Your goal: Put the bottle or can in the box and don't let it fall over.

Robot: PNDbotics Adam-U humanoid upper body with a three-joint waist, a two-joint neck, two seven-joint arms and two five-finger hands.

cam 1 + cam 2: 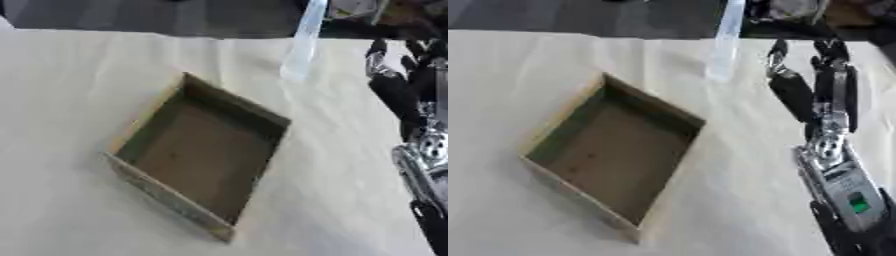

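While the right hand (820,95) hangs over the table (500,210) with nothing in it, the task has not really started: box empty, bottle untouched. Biggest thing first: the table, covered in a pale cloth, takes up nearly the whole view and carries both task items. Next, the open cardboard box (614,150), shallow, low walls, sitting askew well to the left of the fingers (833,55) and nearer the robot than their tips; its floor is bare, and the open top probably makes a straight drop-in from above possible. Then the right arm, coming in from the lower right, black with silver joints; the fingers point away from the robot, roughly straight and slightly spread, clamped on nothing. Smallest: the clear bottle (302,45), standing upright just left of the fingertips and a little beyond them, near the far table edge, apart from the hand as far as I can tell. Judgement: the hand is lined up beside it for a side grasp, which would keep the bottle vertical for the carry. It's tall and narrow, so tipping looks likely if nudged at the top or set down against a box wall. Left hand shows in neither view. Writing: none readable on bottle or box; only a small green patch on the forearm (857,202), no legible text.
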